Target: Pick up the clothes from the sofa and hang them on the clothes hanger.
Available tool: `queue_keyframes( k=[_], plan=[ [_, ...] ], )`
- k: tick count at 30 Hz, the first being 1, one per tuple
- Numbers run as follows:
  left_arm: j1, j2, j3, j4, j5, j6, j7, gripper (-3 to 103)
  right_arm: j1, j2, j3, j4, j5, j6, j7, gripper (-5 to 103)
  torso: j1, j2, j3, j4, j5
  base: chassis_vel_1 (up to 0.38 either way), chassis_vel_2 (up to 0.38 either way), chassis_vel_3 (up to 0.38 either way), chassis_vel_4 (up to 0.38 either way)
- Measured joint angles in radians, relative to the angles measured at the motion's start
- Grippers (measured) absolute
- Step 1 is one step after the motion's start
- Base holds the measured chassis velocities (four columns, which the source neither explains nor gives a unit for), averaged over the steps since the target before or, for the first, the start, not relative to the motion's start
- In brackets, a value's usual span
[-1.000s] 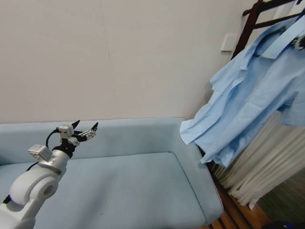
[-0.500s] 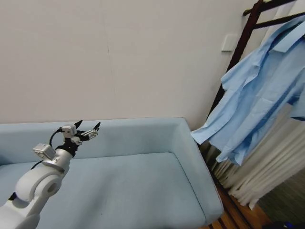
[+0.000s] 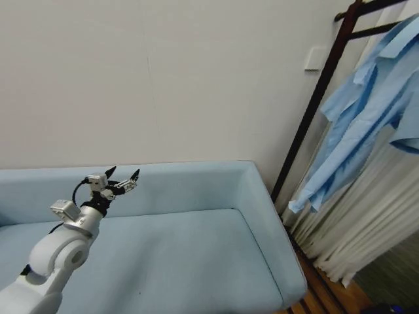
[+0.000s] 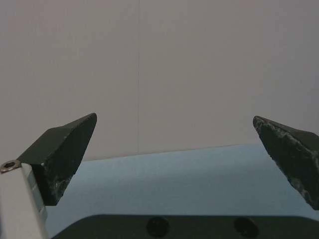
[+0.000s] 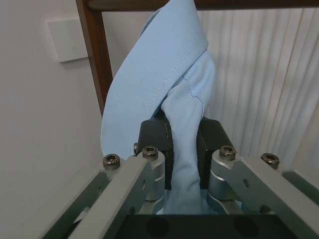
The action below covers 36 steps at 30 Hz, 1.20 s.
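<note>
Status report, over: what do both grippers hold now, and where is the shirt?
Right gripper shut on blue shirt, collar up at wooden rack's top bar. Left gripper open, over the sofa. Nothing between shirt and rack.

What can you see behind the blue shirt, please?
A white pleated curtain hangs behind the blue shirt, which the right pincer grips; the shirt covers part of the curtain.

Readable text: none in any view.
Wall plate (image 3: pixel 315 58): plain face, no lettering to make out.
Shirt (image 3: pixel 366 111): no tag or print legible.
</note>
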<state>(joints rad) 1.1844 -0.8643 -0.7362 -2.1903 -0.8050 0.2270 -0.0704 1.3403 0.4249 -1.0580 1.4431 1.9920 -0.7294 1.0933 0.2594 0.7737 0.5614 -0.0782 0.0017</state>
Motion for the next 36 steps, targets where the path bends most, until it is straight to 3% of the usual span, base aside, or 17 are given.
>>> queue_keyframes(
  k=[10, 16, 24, 36],
  plan=[
    [-0.001, -0.019, 0.01, -0.004, 0.004, -0.013, 0.01, 100, 0.094, 0.045, -0.121, -0.03, 0.092, 0.015, 0.101, 9, 0.0, 0.0, 0.0, 0.0003, -0.0003, 0.0, 0.0, 0.0, 0.0],
    [-0.008, -0.038, 0.011, -0.004, 0.006, -0.025, 0.009, 100, 0.092, 0.065, -0.137, -0.041, 0.175, 0.056, 0.185, 9, 0.0, 0.0, 0.0, 0.0003, -0.0002, 0.0, 0.0, 0.0, 0.0],
    [-0.003, -0.066, 0.011, -0.004, 0.02, -0.031, 0.018, 100, 0.079, 0.085, -0.14, -0.058, 0.176, 0.101, 0.213, 9, 0.0, 0.0, 0.0, 0.0003, -0.0003, 0.0, 0.0, 0.0, 0.0],
    [0.01, -0.07, 0.006, -0.023, 0.025, -0.038, 0.018, 100, 0.062, 0.1, -0.145, -0.106, 0.086, 0.127, 0.194, 9, 0.0, 0.0, 0.0, 0.0003, -0.0002, 0.0, 0.0, 0.0, 0.0]
  ],
)
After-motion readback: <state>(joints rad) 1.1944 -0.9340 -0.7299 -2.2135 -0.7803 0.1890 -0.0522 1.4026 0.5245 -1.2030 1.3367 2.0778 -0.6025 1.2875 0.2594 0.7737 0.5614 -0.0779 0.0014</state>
